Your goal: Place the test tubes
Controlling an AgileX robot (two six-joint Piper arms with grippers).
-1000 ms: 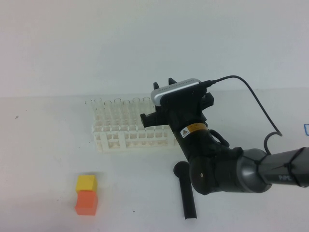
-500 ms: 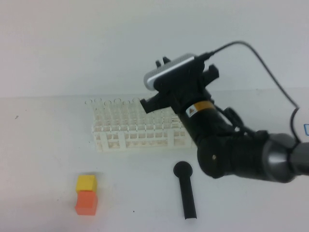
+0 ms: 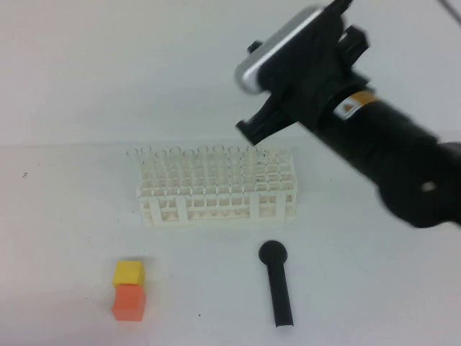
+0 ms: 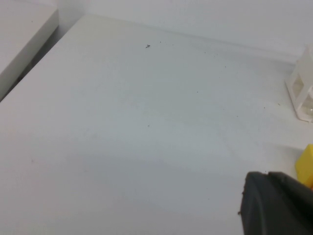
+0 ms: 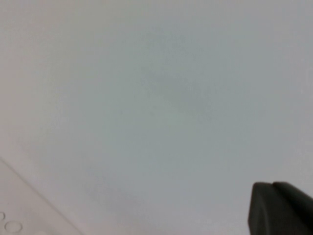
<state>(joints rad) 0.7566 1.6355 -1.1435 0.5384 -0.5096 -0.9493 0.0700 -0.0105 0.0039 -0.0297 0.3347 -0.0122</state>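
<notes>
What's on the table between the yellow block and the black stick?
Nothing: high view shows bare table from yellow block to black stick. Right hand hangs above the rack; left hand shows only in its wrist view.

One rack (image 3: 216, 196), one yellow cube (image 3: 129, 273), one orange cube (image 3: 130, 302), one black tool (image 3: 279, 292).

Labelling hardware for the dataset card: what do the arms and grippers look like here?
Right arm: black, tubular, with an orange band, a yellow warning sticker and a silver-grey wrist camera. Right gripper, black, is raised above the rack. Left gripper: only a black rounded edge shows, over the table beside the yellow block.
</notes>
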